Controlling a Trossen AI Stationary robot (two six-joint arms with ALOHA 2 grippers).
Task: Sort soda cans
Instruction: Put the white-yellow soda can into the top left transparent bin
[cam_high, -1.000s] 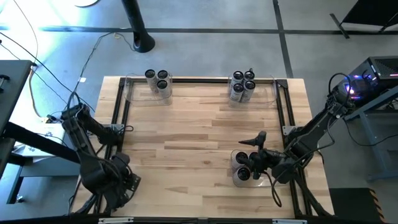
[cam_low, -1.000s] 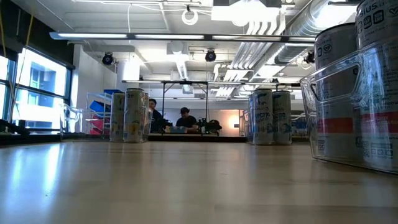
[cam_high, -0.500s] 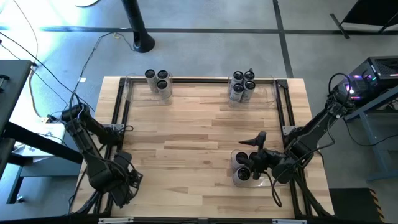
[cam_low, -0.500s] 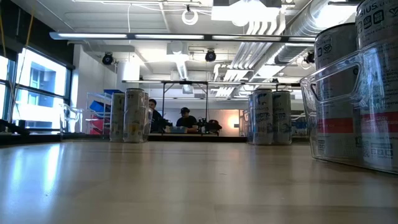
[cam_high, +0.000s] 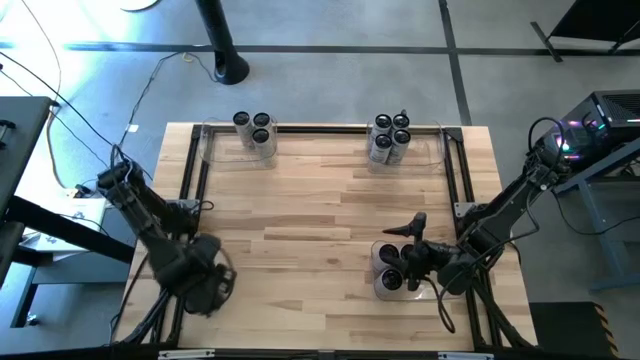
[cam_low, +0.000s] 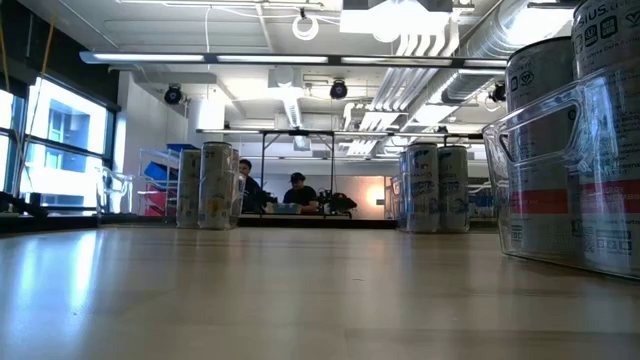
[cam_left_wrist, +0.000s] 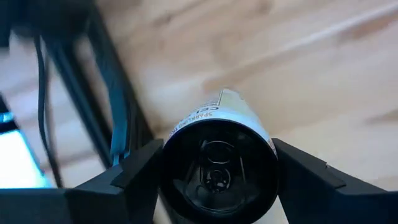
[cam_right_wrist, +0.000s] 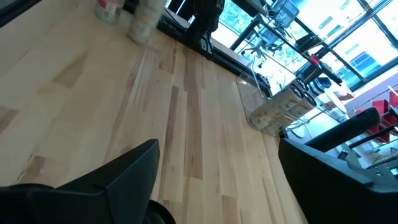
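Counting three cans (cam_high: 253, 129) far left, four (cam_high: 389, 134) far right.

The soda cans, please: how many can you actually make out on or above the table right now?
11 clear: three far-left, four far-right, three near-right, one in the left gripper. The near-right bin under the right gripper may hide more.

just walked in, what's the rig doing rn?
Sorting soda cans. The left gripper holds one can between its jaws, at the table's near-left corner. The right gripper sits over the near-right bin of cans. Along the far edge, one bin holds three cans, another four.
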